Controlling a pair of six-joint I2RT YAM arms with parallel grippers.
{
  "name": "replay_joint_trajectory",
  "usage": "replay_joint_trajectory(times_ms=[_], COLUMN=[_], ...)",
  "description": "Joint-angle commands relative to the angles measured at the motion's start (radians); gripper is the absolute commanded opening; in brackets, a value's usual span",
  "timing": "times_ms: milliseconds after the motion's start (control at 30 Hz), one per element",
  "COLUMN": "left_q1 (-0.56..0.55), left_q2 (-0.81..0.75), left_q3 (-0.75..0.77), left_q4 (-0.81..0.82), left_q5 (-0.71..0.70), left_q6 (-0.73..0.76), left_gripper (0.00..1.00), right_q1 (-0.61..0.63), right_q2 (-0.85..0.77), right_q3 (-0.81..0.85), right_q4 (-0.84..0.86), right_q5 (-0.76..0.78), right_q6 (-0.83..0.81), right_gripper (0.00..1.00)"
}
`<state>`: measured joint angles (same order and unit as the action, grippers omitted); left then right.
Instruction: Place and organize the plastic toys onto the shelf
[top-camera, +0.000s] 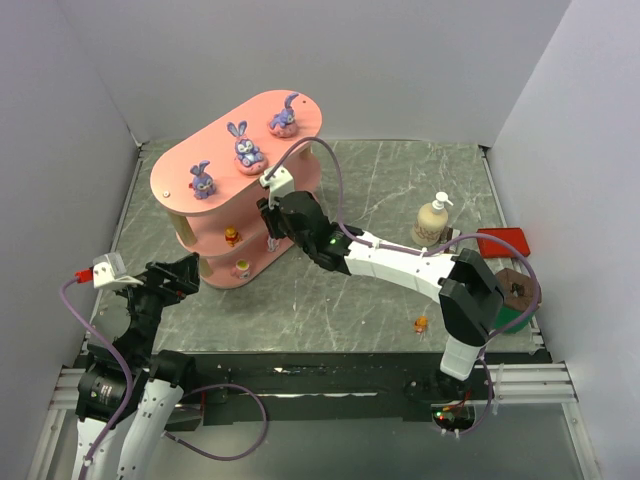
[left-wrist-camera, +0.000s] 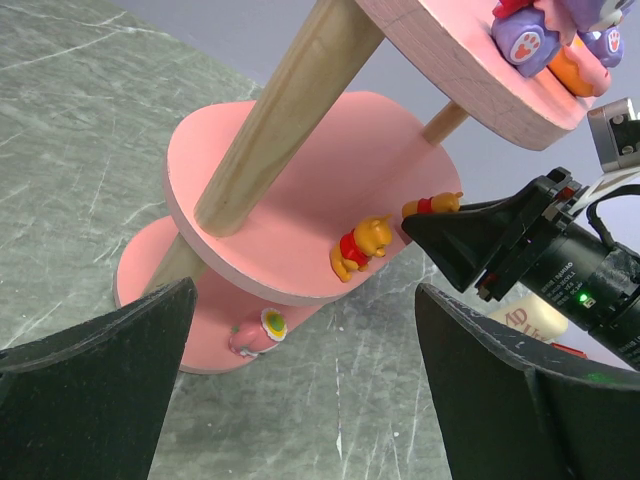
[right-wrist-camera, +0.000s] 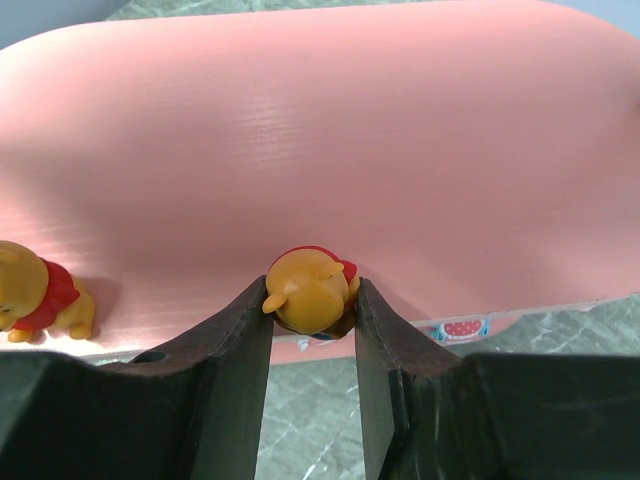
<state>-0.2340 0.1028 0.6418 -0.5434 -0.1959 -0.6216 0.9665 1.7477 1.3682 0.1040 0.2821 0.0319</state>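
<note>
Only part of the dark lettering on the cream pump bottle (top-camera: 432, 222) shows, too cut off for you to read. The shelf (top-camera: 175, 172), salmon-pink oval boards on pale wooden posts, stands on a grey-green marbled table (top-camera: 400, 180) between plain pale walls. Your right gripper (right-wrist-camera: 310, 287) is clamped on a glossy orange bear toy (right-wrist-camera: 303, 285) at the middle board's edge, while your left gripper (top-camera: 187, 268) hangs wide open and empty near the lower boards.

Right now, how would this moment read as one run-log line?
right gripper: shut on orange bear figurine at edge of shelf middle board | left gripper: open, empty
</note>
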Motion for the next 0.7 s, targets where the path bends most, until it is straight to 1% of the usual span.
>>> replay_joint_trajectory(times_ms=[0, 233, 433, 667], left_q1=[0.007, 0.007, 0.007, 0.007], left_q2=[0.003, 0.006, 0.008, 0.008], left_q3=[0.019, 0.019, 0.019, 0.019], left_q4=[0.023, 0.023, 0.023, 0.023], left_q5=[0.015, 0.015, 0.015, 0.015], left_q6=[0.005, 0.005, 0.005, 0.005], left_gripper=[0.96, 0.96, 0.96, 0.96], right_q1=[0.009, 0.020, 0.024, 0.031], right_q2=[-0.007, -0.034, -0.027, -0.010], right_q3=[-0.020, -0.060, -0.070, -0.064], right_q4=[0.065, 0.088, 0.114, 0.117], right_q5=[0.043, 0.054, 0.058, 0.077], right_q6=[-0.003, 0.002, 0.003, 0.002], right_gripper=[0.06, 0.06, 0.07, 0.12])
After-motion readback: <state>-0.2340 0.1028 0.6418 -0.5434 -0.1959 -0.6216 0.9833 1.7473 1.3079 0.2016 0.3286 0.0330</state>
